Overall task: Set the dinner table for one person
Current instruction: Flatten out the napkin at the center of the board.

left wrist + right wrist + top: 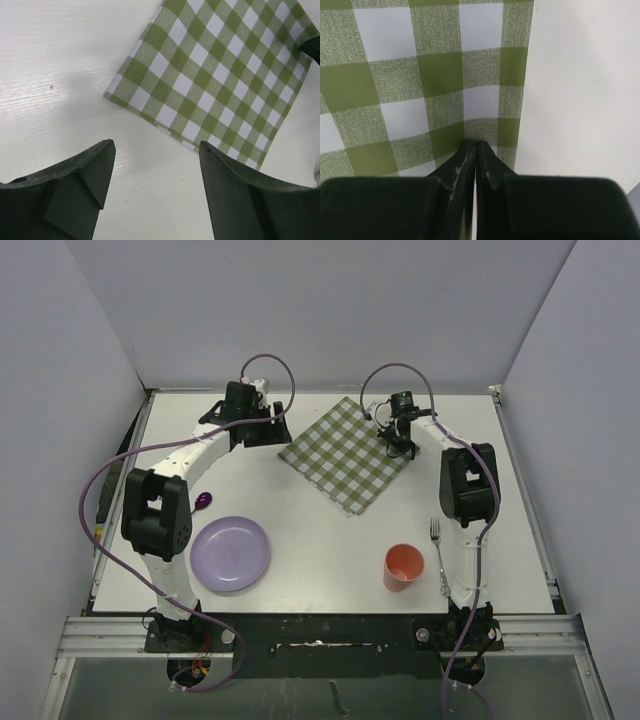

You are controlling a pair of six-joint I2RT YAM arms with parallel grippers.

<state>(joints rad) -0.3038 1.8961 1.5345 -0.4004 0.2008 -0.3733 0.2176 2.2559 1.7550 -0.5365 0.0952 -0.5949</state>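
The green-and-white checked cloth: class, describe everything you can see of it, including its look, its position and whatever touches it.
The checked cloth is a thin woven fabric in green and white gingham. It lies flat on the white table, turned diamond-wise toward the far side. The right gripper is shut on it close to one edge. The left gripper is open over bare table beside another edge, not touching it. Nothing else rests on it.

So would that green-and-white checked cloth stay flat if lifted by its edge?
Probably not: the green-and-white checked cloth looks like thin woven fabric, so it should droop. The right gripper pinches it near one edge, so that side would likely rise first. On the smooth white table it may slide.
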